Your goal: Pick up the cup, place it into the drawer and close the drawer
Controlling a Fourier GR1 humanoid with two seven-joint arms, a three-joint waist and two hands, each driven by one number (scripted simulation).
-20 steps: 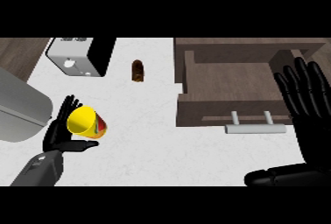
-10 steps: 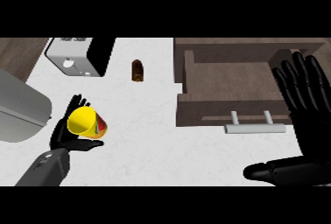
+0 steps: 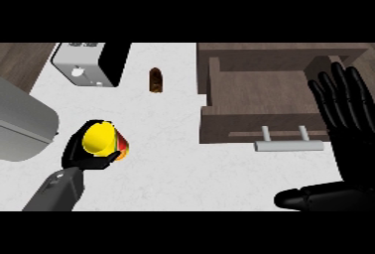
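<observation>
While the left robot hand (image 3: 86,155) sits at about eight o'clock in the head view, its black fingers are curled round the cup (image 3: 102,140), which lies tilted in the palm with its yellow inside facing up and a strip of red wall showing on its three o'clock side. The cup is wholly within that hand, cradled from below and from the nine o'clock side, and shows against the white counter (image 3: 183,168). From the cup, the drawer (image 3: 256,101) lies toward two o'clock, well apart; it stands pulled out, its brown wooden floor bare to the eye, and its pale bar handle (image 3: 288,145) runs along its six o'clock edge.

The right robot hand (image 3: 348,111) shows at three o'clock, fingers straight and spread, pointing toward twelve, overlapping the drawer's three o'clock wall; it holds nothing. Its forearm comes in from about five o'clock.

A small brown bottle (image 3: 155,80) lies on the counter at roughly eleven o'clock, just to the nine o'clock side of the drawer. A white and black appliance (image 3: 88,64) stands at ten o'clock, and a large grey object (image 3: 22,126) fills the nine o'clock edge, near the left robot hand.
</observation>
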